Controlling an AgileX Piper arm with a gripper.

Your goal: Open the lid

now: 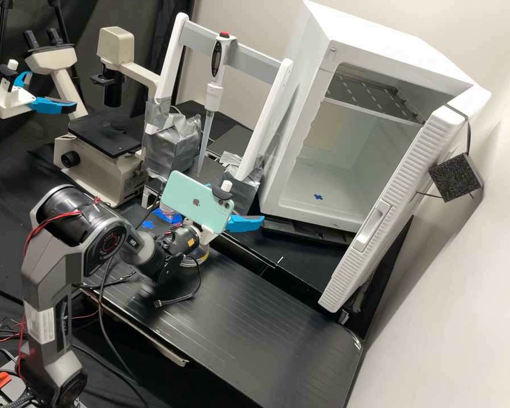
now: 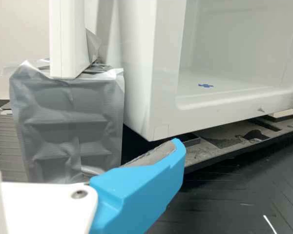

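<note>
The gripper [image 1: 245,219], fingers parted and empty, near a smooth white mini-refrigerator cabinet [image 1: 304,122]; ribbed white door [image 1: 399,190] standing wide open; nearby, wrinkled silver tape [image 1: 173,141] wrapping a block.

The shell of the white cabinet [image 1: 374,42] is finished in smooth, faintly glossy plastic by its look, and its door [image 1: 401,187] is moulded in ribbed white plastic. Inside, a slotted shelf [image 1: 374,95] is seen with a metallic sheen. The block [image 1: 458,177] is wrinkled and shiny. Silver tape [image 2: 66,122] is creased into shiny folds. The black bench [image 1: 238,317] is dulled by pale scratches. A glossy back is shown by the phone [image 1: 181,195], while smooth plastic is seen on the pipette [image 1: 213,95]
</note>
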